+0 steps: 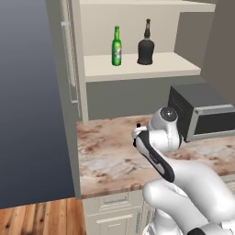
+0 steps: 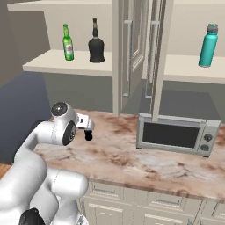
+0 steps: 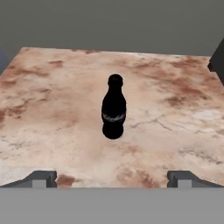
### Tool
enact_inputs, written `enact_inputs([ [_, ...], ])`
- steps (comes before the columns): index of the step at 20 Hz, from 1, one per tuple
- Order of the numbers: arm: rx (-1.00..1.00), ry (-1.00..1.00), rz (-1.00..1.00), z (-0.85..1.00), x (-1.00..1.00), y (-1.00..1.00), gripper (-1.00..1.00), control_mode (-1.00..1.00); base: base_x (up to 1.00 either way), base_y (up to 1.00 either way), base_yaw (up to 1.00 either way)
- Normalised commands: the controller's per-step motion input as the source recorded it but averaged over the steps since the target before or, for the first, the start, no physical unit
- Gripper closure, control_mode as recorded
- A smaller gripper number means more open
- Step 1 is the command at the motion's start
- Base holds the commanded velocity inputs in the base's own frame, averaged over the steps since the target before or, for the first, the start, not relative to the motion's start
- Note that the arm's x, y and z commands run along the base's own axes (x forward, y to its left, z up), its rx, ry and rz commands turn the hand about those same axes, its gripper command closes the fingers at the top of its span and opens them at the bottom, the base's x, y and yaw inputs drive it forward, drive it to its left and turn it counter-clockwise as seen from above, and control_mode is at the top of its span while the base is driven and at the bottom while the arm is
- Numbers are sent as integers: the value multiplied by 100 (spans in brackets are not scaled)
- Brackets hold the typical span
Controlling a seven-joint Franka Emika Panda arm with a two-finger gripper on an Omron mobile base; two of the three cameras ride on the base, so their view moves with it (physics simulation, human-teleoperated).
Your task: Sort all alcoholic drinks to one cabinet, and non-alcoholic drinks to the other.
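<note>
On the counter [image 3: 52, 109], arm partly hides cola bottle [image 3: 113, 109] from base views.

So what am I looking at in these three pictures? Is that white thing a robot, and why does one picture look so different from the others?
Yes, the white thing is a robot arm in a computer-drawn kitchen. Two pictures come from cameras behind it, one at its left and one at its right, looking over the stone counter. The third comes from a camera on its hand, so you look along the end effector, which is open and holds nothing. Ahead of it a small black cola bottle stands upright on the counter. In the left cabinet a green beer bottle and a squat black bottle stand side by side on a shelf. A teal bottle stands in the right cabinet, above a toaster oven.
</note>
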Motion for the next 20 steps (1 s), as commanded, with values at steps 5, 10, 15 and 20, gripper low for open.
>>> enact_inputs([
  [5, 0, 0, 0, -9, 17, 0, -100, -100, 0, 0, 0],
  [10, 0, 0, 0, -7, 18, 0, -100, -100, 0, 0, 0],
  [15, 0, 0, 0, -7, 21, 0, -100, -100, 0, 0, 0],
  [20, 0, 0, 0, -9, 23, 0, -100, -100, 0, 0, 0],
])
